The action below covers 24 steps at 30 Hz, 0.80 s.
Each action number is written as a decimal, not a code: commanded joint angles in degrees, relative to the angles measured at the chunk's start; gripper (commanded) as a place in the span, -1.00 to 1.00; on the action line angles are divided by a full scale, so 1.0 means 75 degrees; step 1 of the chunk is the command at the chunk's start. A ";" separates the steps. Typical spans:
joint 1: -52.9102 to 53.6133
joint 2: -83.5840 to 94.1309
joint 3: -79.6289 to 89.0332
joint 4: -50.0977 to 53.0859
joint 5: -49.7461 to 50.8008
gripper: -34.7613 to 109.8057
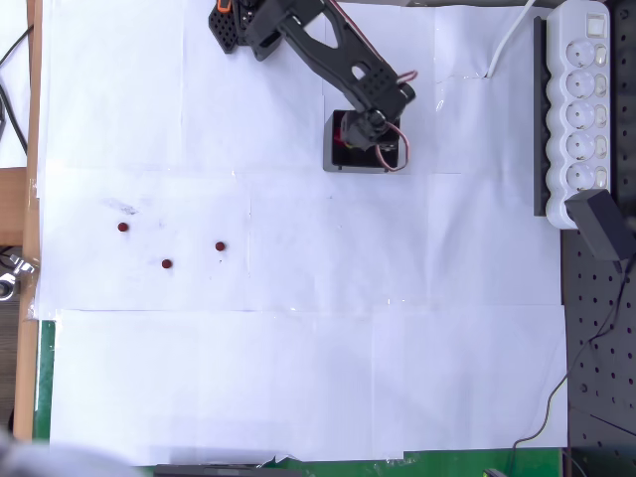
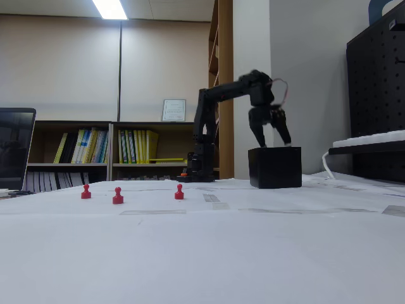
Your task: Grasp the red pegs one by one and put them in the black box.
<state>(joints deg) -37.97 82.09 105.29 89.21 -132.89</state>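
Observation:
Three red pegs stand upright on the white paper: one point(image 1: 123, 228) point(image 2: 86, 192) at the left, one point(image 1: 167, 264) point(image 2: 118, 196) in the middle, one point(image 1: 220, 246) point(image 2: 179, 192) to the right. The black box point(image 1: 332, 159) point(image 2: 274, 167) sits at the far side of the table. My gripper point(image 1: 366, 134) point(image 2: 273, 140) hangs just above the box's opening, fingers pointing down and spread open. Nothing shows between the fingers in the fixed view. The inside of the box is hidden.
A white power strip point(image 1: 581, 94) lies along the right edge beside a black pegboard point(image 1: 601, 348). The arm's base point(image 1: 234, 25) point(image 2: 200, 168) stands at the far side. White paper sheets point(image 1: 298, 378) cover the table toward the near edge.

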 commanded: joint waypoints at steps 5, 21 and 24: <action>0.2695 -0.2004 -0.1137 -0.1441 0.1336 -0.17; 0.5766 0.0457 -0.6082 -0.9117 0.4641 -0.22; 0.5941 0.0891 -0.6164 -0.9961 0.4898 -0.22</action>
<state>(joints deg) 4.75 86.75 58.36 20.57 -97.21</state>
